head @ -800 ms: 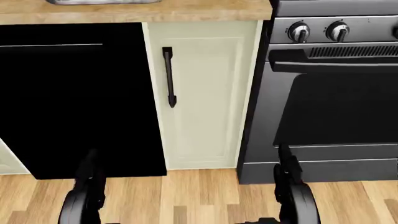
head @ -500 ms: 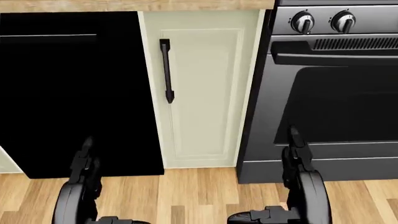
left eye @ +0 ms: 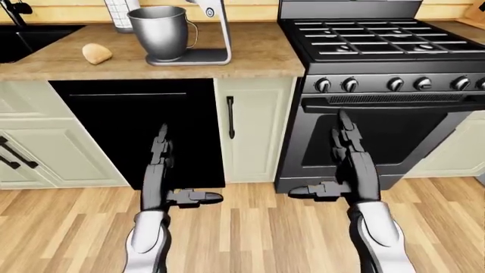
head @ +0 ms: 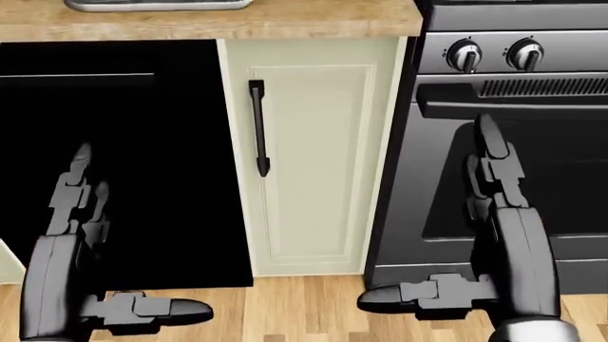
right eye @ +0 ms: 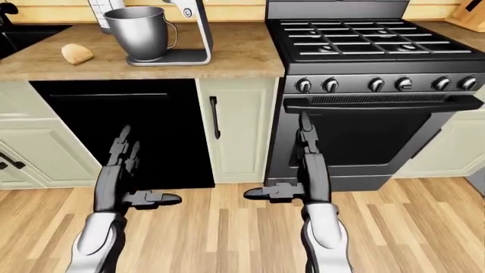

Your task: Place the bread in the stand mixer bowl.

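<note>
A small tan bread roll (left eye: 96, 53) lies on the wooden counter (left eye: 250, 57), left of the steel mixer bowl (left eye: 161, 32). That bowl stands on the stand mixer's grey base (left eye: 198, 56). Both sit far above my hands. My left hand (left eye: 162, 149) is raised before the black dishwasher panel (left eye: 136, 125), fingers straight up and thumb out, open and empty. My right hand (left eye: 345, 134) is raised before the oven door (left eye: 379, 136), also open and empty. In the head view only the counter edge shows, with my left hand (head: 80, 187) and right hand (head: 494, 162).
A black gas stove (left eye: 364, 40) with knobs (left eye: 394, 84) stands at the right. A cream cabinet door with a dark handle (left eye: 230, 116) lies between dishwasher and oven. A sink (left eye: 23, 42) is at the far left. Wood floor (left eye: 250, 227) lies below.
Both hands have risen higher in the head view, fingers pointing up with thumbs spread. The view has shifted slightly down and up, so the camera moved.
</note>
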Tool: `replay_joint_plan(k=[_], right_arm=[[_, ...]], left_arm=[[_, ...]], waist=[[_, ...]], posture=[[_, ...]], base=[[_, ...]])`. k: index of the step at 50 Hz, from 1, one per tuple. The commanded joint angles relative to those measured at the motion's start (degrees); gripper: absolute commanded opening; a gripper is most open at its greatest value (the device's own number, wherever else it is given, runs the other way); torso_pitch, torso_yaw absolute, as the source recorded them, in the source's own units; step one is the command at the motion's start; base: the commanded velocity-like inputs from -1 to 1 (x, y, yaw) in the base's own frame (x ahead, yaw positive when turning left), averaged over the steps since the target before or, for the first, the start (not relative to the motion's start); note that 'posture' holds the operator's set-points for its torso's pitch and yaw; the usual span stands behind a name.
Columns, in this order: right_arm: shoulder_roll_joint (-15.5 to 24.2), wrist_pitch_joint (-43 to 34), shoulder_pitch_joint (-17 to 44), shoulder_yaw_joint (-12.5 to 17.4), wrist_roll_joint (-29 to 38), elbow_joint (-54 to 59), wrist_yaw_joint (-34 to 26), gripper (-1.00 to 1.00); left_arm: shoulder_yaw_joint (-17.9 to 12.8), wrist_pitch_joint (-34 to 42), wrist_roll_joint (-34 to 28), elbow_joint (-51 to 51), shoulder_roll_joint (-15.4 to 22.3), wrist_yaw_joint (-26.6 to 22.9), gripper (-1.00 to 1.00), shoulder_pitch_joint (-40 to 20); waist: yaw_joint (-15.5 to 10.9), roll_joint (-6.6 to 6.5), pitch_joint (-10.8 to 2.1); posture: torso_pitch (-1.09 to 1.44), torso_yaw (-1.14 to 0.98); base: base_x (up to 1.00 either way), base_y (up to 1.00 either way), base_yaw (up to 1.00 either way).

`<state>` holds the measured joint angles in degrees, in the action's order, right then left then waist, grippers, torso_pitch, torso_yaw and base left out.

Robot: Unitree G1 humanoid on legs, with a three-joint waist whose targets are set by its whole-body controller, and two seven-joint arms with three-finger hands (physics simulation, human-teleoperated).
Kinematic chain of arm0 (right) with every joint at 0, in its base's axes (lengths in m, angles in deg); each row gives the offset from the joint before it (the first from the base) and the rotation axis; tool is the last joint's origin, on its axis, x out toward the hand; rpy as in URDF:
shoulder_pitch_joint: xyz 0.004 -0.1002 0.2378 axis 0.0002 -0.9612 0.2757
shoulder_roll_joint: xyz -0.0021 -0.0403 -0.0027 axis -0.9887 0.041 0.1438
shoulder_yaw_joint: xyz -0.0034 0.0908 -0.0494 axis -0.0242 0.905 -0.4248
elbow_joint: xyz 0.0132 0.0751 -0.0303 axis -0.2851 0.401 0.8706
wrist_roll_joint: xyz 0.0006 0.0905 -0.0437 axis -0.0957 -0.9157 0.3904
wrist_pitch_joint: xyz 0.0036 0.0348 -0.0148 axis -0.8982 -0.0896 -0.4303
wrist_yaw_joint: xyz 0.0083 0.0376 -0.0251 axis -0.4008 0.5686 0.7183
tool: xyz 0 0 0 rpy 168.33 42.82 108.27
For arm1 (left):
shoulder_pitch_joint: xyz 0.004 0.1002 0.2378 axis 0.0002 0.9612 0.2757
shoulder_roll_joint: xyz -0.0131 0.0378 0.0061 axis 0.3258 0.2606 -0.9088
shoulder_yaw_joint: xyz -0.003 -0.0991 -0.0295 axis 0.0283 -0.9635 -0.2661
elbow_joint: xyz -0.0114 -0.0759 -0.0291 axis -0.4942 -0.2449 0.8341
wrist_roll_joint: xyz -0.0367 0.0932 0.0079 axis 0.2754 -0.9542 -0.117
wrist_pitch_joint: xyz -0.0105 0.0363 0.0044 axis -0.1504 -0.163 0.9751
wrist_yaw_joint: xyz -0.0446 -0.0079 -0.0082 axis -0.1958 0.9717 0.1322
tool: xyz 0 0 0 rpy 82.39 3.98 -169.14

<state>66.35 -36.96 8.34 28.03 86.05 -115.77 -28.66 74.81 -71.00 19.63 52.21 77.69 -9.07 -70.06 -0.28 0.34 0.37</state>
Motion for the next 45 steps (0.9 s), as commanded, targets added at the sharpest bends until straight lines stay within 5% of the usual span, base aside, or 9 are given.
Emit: replay_joint_plan(k=[1,19,20,28,31,34,36,41,45], right_arm=[[0.2,0.3,1.2,0.4,0.2,-3.2,0.0,1.00],[0.6,-4.6,2.1,-0.2,5.0,-7.1,-0.2,1.00],[0.5,-4.7,2.1,-0.2,5.2,-7.1,-0.3,1.00],[0.3,-5.3,2.3,-0.5,6.4,-7.3,-0.5,1.00],[0.2,-5.4,2.3,-0.5,6.6,-7.5,-0.5,1.00],[0.2,-5.5,2.4,-0.5,6.8,-7.5,-0.5,1.00],[0.2,-5.7,2.4,-0.5,6.9,-7.7,-0.5,1.00],[0.2,-5.5,2.5,-0.5,6.8,-7.5,-0.7,1.00],[0.2,-5.3,2.5,-0.4,6.6,-7.4,-0.8,1.00]], left_arm=[[-0.4,-0.6,0.1,-2.9,0.2,0.0,1.00,-1.0],[-2.3,2.7,0.8,-7.2,0.9,0.0,1.00,-2.6],[-2.3,2.8,0.8,-7.3,0.9,0.0,1.00,-2.6],[-3.0,2.5,1.0,-7.0,1.2,0.0,1.00,-3.0],[-2.9,2.6,0.9,-7.2,1.2,0.1,1.00,-2.9],[-2.7,1.3,0.6,-5.9,1.2,0.2,1.00,-2.8],[-2.7,1.7,0.5,-6.4,1.2,0.2,1.00,-2.8],[-3.0,1.3,0.5,-5.6,1.3,0.3,1.00,-3.1],[-3.1,1.8,0.6,-6.1,1.4,0.2,1.00,-3.3]], waist=[[0.0,-0.04,-0.83],[0.0,-0.20,-0.35],[0.1,-0.39,-1.21],[0.4,-1.77,0.57],[0.4,-0.80,0.56],[0.8,1.86,0.84],[0.7,0.54,0.77],[0.4,0.10,0.51],[0.5,-3.60,0.90]], posture=[[0.00,0.00],[0.00,0.00],[0.00,0.00],[0.00,0.00],[0.00,0.00],[0.00,0.00],[0.00,0.00],[0.00,0.00],[0.00,0.00]], base=[[0.00,0.00,0.00],[0.00,0.00,0.00],[0.00,0.07,0.00],[0.00,0.09,0.00],[0.00,0.09,0.00],[0.00,0.10,0.00],[0.00,0.09,0.00],[0.00,0.10,0.00],[0.00,0.10,0.00]])
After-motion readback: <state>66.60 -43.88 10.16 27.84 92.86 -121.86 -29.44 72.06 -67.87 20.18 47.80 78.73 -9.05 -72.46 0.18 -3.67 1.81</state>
